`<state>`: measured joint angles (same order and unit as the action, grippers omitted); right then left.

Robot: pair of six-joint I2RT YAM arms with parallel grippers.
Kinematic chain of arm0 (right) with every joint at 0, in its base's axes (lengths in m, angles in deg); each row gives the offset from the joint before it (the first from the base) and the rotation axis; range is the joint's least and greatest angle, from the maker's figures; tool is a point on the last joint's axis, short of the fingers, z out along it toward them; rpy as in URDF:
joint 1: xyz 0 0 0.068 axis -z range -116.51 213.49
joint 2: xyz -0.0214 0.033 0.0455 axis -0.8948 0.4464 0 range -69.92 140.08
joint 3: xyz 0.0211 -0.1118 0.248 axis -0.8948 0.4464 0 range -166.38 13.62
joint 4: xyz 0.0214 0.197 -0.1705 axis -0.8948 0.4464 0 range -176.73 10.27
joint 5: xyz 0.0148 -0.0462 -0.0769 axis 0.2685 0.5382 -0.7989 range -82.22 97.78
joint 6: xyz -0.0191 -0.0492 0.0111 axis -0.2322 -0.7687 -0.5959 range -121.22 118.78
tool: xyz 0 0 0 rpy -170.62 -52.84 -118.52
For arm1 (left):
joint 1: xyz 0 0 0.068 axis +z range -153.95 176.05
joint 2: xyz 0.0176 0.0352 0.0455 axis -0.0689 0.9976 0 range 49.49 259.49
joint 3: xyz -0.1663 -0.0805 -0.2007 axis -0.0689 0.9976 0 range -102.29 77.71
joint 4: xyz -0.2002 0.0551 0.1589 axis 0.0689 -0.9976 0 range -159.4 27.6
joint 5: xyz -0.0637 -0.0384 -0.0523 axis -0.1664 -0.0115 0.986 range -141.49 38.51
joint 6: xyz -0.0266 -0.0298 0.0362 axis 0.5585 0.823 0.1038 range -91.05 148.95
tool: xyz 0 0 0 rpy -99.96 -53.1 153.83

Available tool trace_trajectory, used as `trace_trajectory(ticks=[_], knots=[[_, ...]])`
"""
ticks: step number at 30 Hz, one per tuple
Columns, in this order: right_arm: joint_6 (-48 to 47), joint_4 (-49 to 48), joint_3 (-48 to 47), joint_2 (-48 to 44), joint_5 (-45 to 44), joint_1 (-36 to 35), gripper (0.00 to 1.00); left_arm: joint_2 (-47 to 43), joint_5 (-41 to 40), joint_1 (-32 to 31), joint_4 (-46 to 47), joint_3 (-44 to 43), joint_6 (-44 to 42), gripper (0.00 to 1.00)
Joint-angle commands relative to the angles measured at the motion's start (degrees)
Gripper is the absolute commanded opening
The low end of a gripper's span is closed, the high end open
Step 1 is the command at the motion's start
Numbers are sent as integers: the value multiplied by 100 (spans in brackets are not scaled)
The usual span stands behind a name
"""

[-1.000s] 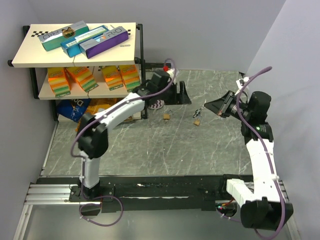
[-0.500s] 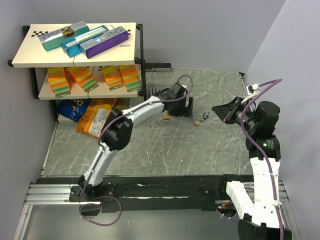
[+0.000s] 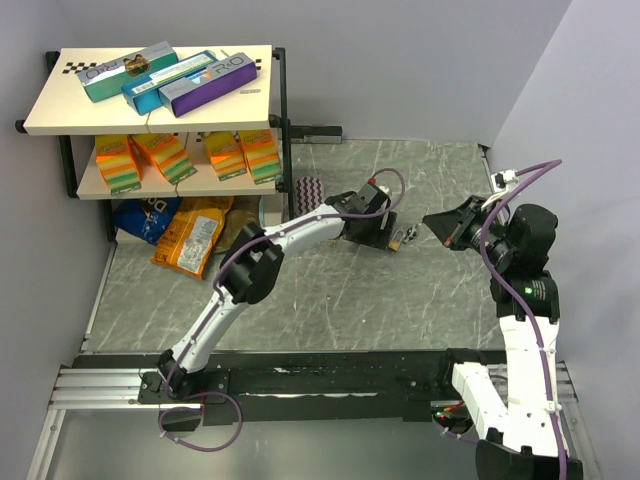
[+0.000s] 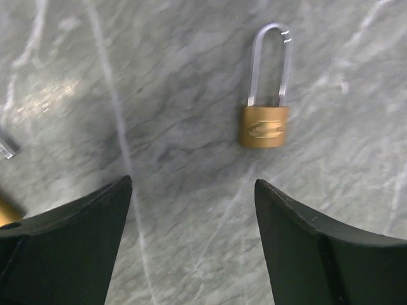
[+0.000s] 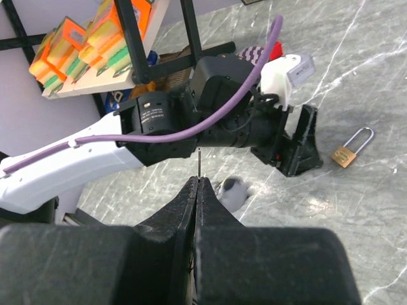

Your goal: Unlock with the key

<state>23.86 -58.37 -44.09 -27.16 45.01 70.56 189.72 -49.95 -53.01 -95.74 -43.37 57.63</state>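
Noted left pincer point(image 4: 192, 184) spread wide just above the grey marbled table point(image 3: 330, 290), nothing between its fingers. Spotted a brass padlock point(image 4: 264, 126) lying flat on the table just beyond the gap, shackle pointing away, touched by neither finger. Caught a brass corner of a second padlock point(image 4: 5, 215) at the left edge of that wrist view, partly behind the finger. Logged right pincer point(image 5: 197, 181) pressed together, held clear of the table to the right, tips aimed toward the left pincer. Made out the key point(image 5: 198, 164) only as a thin dark sliver standing out from between those tips, pinched there, seen edge-on. Cannot identify a blurred grey blob point(image 5: 232, 190) just beside the tips. From above, placed the first padlock between both pincers, nearer the left. Marked a shelf point(image 3: 150, 100) of boxes at back left
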Motion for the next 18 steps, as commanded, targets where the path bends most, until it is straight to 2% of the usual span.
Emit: trace_trajectory(ticks=[1,12,18], knots=[[111,-199,32,-84,117,22,0,224,-354,-156,153,-223,-170,82],[304,-111,357,-198,197,31,0,620,-1357,-490,662,-232,120,82],[401,-208,533,-207,276,-39,0,963,-1639,-640,759,-346,278,80]])
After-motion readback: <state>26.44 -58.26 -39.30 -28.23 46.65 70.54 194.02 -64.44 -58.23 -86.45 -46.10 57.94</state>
